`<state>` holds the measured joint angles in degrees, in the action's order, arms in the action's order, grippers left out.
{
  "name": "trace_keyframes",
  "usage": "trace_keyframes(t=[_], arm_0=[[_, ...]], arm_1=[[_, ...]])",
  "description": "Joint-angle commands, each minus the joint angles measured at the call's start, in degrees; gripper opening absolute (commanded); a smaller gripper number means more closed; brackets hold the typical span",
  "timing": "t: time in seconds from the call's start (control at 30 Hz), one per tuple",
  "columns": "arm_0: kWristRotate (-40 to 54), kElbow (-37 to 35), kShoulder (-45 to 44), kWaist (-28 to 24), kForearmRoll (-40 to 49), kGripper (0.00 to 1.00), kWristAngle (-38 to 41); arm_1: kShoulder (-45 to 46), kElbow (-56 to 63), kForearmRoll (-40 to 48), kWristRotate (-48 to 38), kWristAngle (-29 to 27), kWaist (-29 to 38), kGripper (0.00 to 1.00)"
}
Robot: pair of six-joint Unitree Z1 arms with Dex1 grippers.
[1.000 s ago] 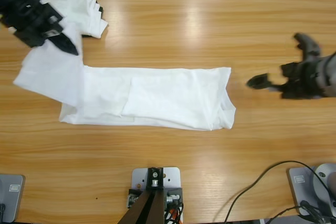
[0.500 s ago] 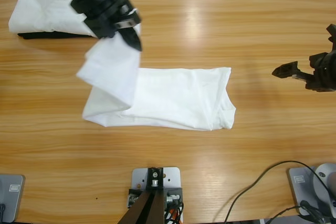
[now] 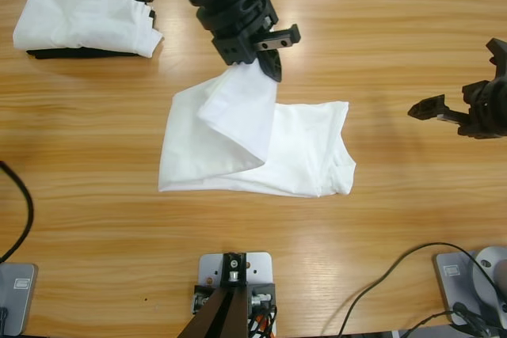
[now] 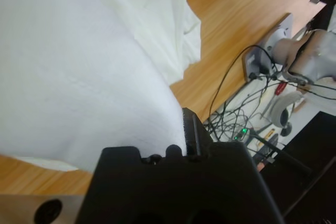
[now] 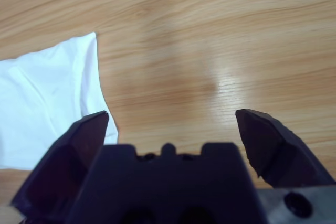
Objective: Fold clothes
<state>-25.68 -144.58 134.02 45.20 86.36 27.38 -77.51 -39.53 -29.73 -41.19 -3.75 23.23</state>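
The clothes, a white T-shirt (image 3: 305, 152), lie across the middle of the table in a long band. Its left end (image 3: 230, 120) is lifted and doubled over toward the right. My left gripper (image 3: 269, 59) comes down from the top edge and is shut on that raised end, just above the shirt's far edge. White cloth (image 4: 79, 66) fills the left half of the left wrist view, pinched at the jaws. At the right of the table my right gripper (image 3: 434, 108) hovers open and holds nothing, apart from the shirt. The shirt's edge (image 5: 47, 93) shows left of its jaws.
A folded white garment (image 3: 83, 25) rests on a black one (image 3: 67, 53) at the far left corner. A black cable (image 3: 20, 195) loops in at the left edge, and another cable (image 3: 388, 275) lies at the front right.
My left gripper has carried the shirt's left end from the far left toward the middle, doubling it over the rest. My right gripper drew back slightly to the right.
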Motion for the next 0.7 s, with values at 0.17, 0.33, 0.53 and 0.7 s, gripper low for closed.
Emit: trace_keyframes(t=[0.17,0.33,0.53,0.7], arm_0=[[-1.5,-7.1,9.3,2.9,5.1,0.0,2.6],[-1.5,-8.2,10.1,3.4,5.3,0.0,2.6],[-2.2,-11.1,10.8,3.3,5.7,0.0,1.9],[-2.4,-11.9,11.0,3.3,5.7,0.0,1.8]], arm_1=[[-3.4,-0.3,-0.2,0.7,-0.9,-1.2,1.0],[-3.4,-0.3,-0.2,0.7,-0.8,-1.3,1.0],[-2.8,-0.2,-0.2,0.7,-0.7,-1.3,1.0],[-2.7,-0.2,-0.2,0.7,-0.8,-1.3,1.0]])
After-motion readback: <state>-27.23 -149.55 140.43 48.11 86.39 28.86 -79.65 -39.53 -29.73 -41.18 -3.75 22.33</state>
